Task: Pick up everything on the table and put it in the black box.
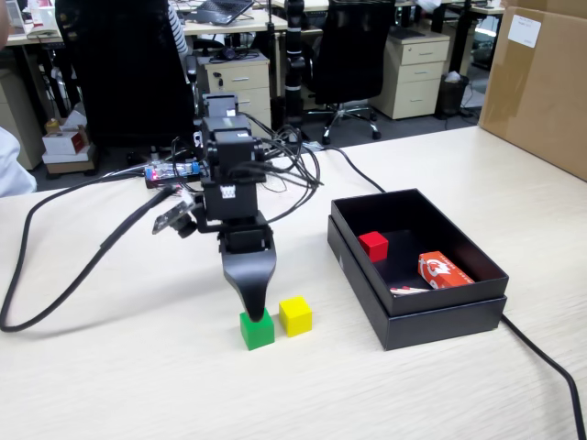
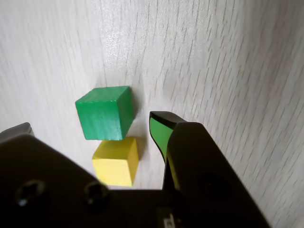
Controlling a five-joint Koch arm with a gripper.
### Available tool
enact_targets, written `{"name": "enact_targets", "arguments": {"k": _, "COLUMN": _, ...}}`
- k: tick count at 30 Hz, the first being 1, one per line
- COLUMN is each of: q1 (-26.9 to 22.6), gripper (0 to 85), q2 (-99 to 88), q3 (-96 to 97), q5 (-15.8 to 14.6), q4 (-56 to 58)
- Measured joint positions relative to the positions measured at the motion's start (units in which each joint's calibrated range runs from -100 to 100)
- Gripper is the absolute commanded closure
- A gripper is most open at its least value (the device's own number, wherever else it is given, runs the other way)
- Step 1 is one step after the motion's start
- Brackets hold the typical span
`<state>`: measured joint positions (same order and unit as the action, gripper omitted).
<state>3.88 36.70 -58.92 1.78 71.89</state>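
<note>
A green cube (image 1: 258, 332) and a yellow cube (image 1: 295, 315) sit side by side on the pale wood table (image 1: 138, 385). A red cube (image 1: 373, 245) lies inside the black box (image 1: 440, 323) at the right. My gripper (image 1: 254, 310) points straight down over the green cube's back edge. In the wrist view the gripper (image 2: 90, 124) is open, with the green cube (image 2: 104, 112) and yellow cube (image 2: 116, 161) lying in the wide gap between its jaws. Neither jaw touches a cube.
A red-and-white packet (image 1: 445, 270) lies in the box beside the red cube. A brown cardboard carton (image 1: 541, 82) stands at the far right. Black cables (image 1: 55, 275) run across the table left of the arm, and another cable (image 1: 541, 357) runs right of the box.
</note>
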Motion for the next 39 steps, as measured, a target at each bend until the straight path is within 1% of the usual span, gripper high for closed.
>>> {"name": "enact_targets", "arguments": {"k": 7, "q1": -0.2, "gripper": 38.2, "q2": 5.4, "q3": -0.3, "q5": 0.7, "q4": 0.0}}
{"name": "enact_targets", "arguments": {"k": 12, "q1": -0.2, "gripper": 43.6, "q2": 7.5, "q3": -2.7, "q5": 1.1, "q4": -0.1}}
{"name": "enact_targets", "arguments": {"k": 14, "q1": -0.2, "gripper": 47.6, "q2": 7.5, "q3": -2.7, "q5": 1.1, "q4": 0.0}}
{"name": "enact_targets", "arguments": {"k": 15, "q1": -0.1, "gripper": 51.9, "q2": 7.5, "q3": -2.7, "q5": 1.1, "q4": 0.0}}
{"name": "enact_targets", "arguments": {"k": 18, "q1": 0.0, "gripper": 58.5, "q2": 7.5, "q3": -2.8, "q5": 1.1, "q4": 0.0}}
{"name": "enact_targets", "arguments": {"k": 19, "q1": 0.0, "gripper": 62.4, "q2": 7.5, "q3": -2.8, "q5": 1.1, "q4": 0.0}}
{"name": "enact_targets", "arguments": {"k": 21, "q1": 0.0, "gripper": 72.5, "q2": 7.5, "q3": -2.8, "q5": 1.2, "q4": 0.0}}
{"name": "enact_targets", "arguments": {"k": 22, "q1": 0.1, "gripper": 81.7, "q2": 7.5, "q3": -2.8, "q5": 1.2, "q4": 0.0}}
{"name": "enact_targets", "arguments": {"k": 23, "q1": 0.2, "gripper": 84.6, "q2": 7.5, "q3": -2.8, "q5": 1.3, "q4": 0.1}}
{"name": "enact_targets", "arguments": {"k": 28, "q1": 0.8, "gripper": 84.6, "q2": 5.0, "q3": -0.9, "q5": 1.5, "q4": 0.1}}
{"name": "enact_targets", "arguments": {"k": 30, "q1": 0.9, "gripper": 84.6, "q2": -3.9, "q3": 6.9, "q5": 1.3, "q4": 1.0}}
{"name": "enact_targets", "arguments": {"k": 31, "q1": 0.9, "gripper": 84.6, "q2": -4.3, "q3": 7.4, "q5": 1.3, "q4": 1.1}}
{"name": "enact_targets", "arguments": {"k": 35, "q1": -0.2, "gripper": 84.6, "q2": -22.9, "q3": 17.7, "q5": 1.4, "q4": 1.2}}
{"name": "enact_targets", "arguments": {"k": 37, "q1": -2.7, "gripper": 84.6, "q2": -38.1, "q3": 24.2, "q5": 1.1, "q4": 1.4}}
{"name": "enact_targets", "arguments": {"k": 39, "q1": -3.9, "gripper": 84.6, "q2": -42.5, "q3": 26.2, "q5": 0.7, "q4": 2.1}}
